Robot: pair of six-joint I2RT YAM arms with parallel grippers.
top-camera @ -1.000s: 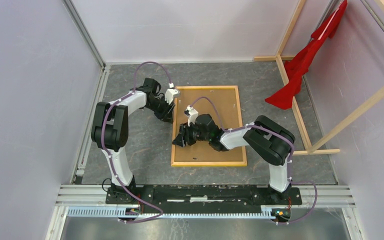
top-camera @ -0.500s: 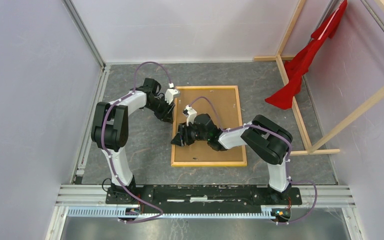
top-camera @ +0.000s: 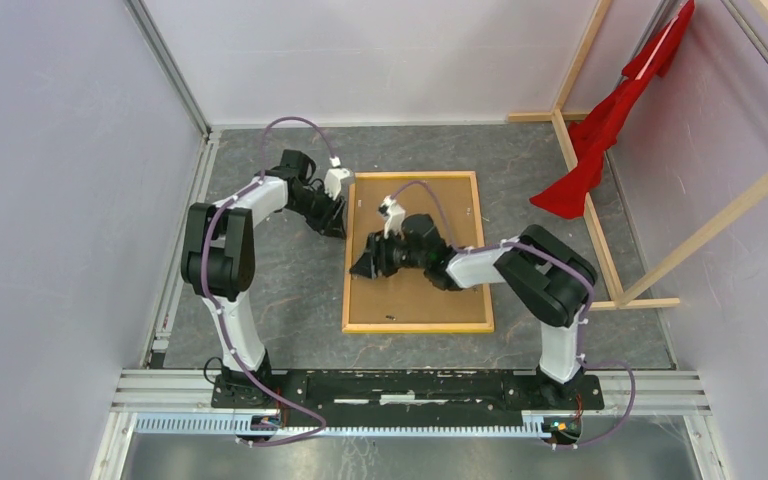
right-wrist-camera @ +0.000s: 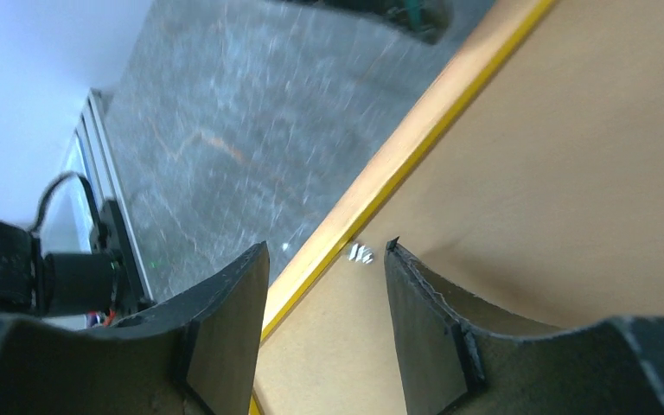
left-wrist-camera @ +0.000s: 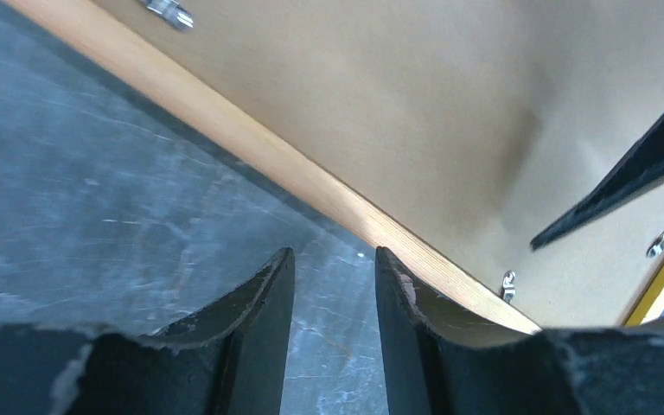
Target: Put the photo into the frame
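The frame lies face-down on the grey table, bare wood up, with the brown backing board seated inside its rails. The photo is not visible; whether it lies under the board cannot be told.

The right gripper hangs over the frame's left rail with its fingers apart and nothing clamped. The rail's yellow edge runs below the gap, and a small metal tab sits just off one fingertip. The left gripper is further up the same rail, also parted and empty, with one finger over the wood and the other over the table.

The step looks like fastening the backing along this rail. To do it well, one fingertip should come down beside the tab and sweep it flat over the board, not pinch it. The other gripper should press on the rail, so that the frame neither slides nor levers up and lets the board lift out.
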